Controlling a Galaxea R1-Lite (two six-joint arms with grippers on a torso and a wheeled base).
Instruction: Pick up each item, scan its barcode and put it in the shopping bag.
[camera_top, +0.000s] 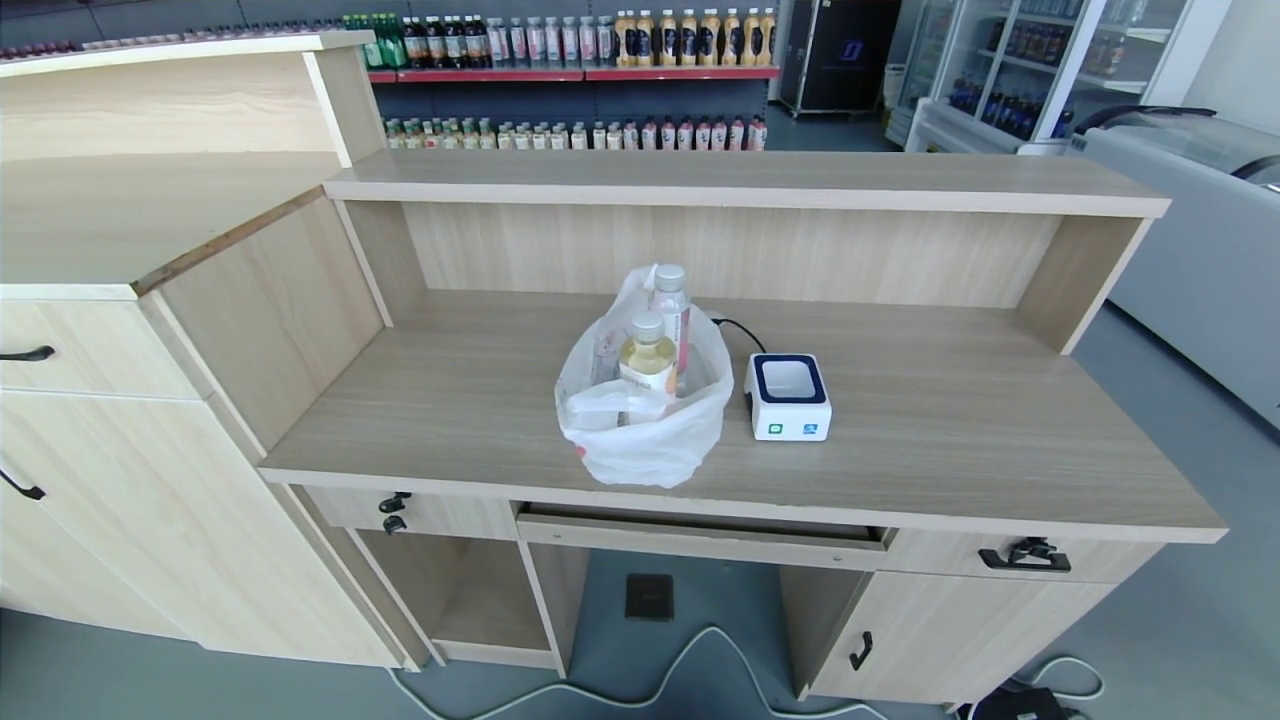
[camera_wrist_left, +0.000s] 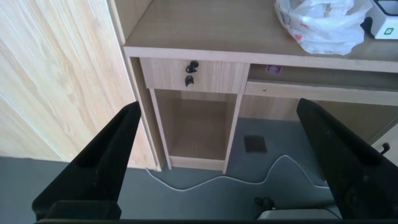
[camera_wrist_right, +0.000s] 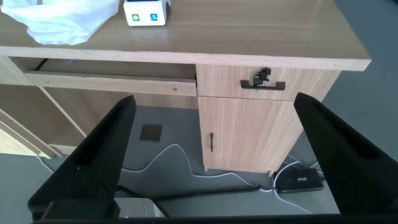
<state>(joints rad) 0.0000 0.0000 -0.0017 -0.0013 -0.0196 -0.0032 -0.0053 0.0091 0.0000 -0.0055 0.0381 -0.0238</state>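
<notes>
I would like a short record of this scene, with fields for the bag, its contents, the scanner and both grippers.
bag: white shopping bag, standing open on the counter
contents: yellowish bottle, taller pinkish bottle behind it, both capped
scanner: white scanner just right of the bag
left gripper: open, empty, high before the counter
right gripper: open, empty, high before the counter

I see the shopping bag (camera_top: 650, 445) on the worktop (camera_top: 1000, 430), middle, near the front edge; yellow drink bottle (camera_top: 648, 362) and pink-label bottle (camera_top: 673, 310) upright inside. White barcode scanner (camera_top: 788, 397) just beside it, right side.
</notes>
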